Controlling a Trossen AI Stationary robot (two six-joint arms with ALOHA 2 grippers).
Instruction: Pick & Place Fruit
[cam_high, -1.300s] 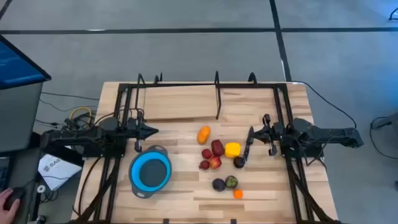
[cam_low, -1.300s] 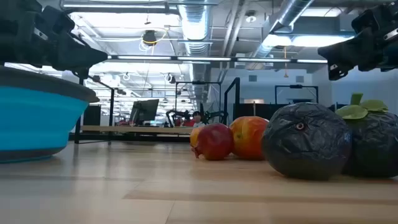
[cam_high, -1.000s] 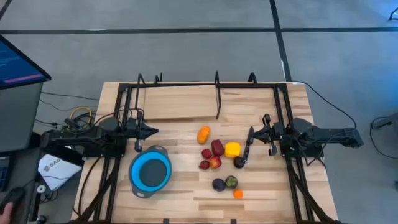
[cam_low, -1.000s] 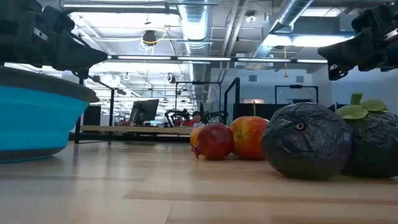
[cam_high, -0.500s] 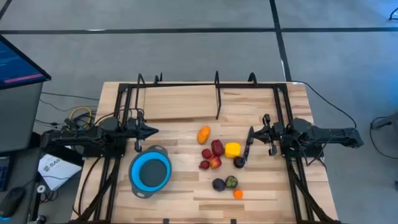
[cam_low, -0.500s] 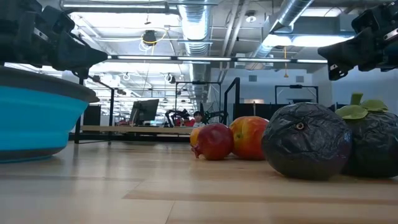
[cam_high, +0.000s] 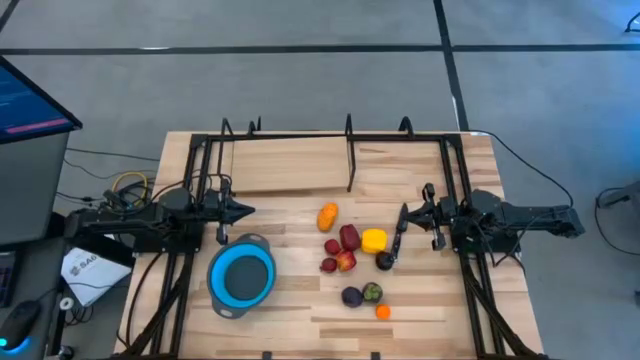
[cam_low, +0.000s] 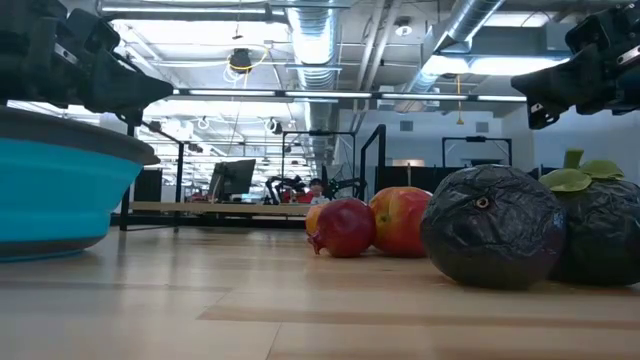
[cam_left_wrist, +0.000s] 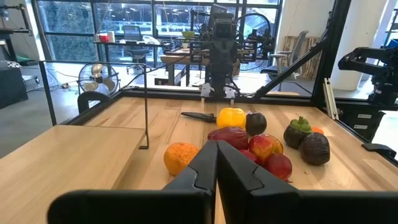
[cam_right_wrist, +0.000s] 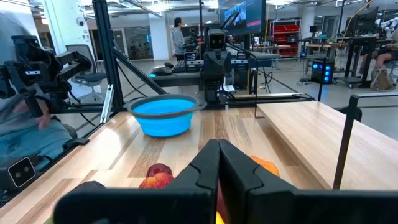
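Note:
Several small fruit lie on the wooden table right of centre: an orange one (cam_high: 327, 216), a dark red one (cam_high: 348, 237), a yellow one (cam_high: 374, 240), red ones (cam_high: 345, 262), dark purple ones (cam_high: 351, 296), a greenish one (cam_high: 372, 292) and a tiny orange one (cam_high: 383, 311). The blue bowl (cam_high: 213, 262) stands at the near left. My left gripper (cam_high: 248, 210) hovers shut just beyond the bowl's far rim. My right gripper (cam_high: 407, 213) hovers shut to the right of the yellow fruit. Both wrist views show the fingers closed, left (cam_left_wrist: 216, 146) and right (cam_right_wrist: 218, 146), with the fruit ahead.
A slim black knife (cam_high: 398, 240) lies on the table between the yellow fruit and my right gripper. A raised wooden board (cam_high: 300, 165) and black frame posts (cam_high: 349, 150) stand along the far side. Bare wood lies between the bowl and the fruit.

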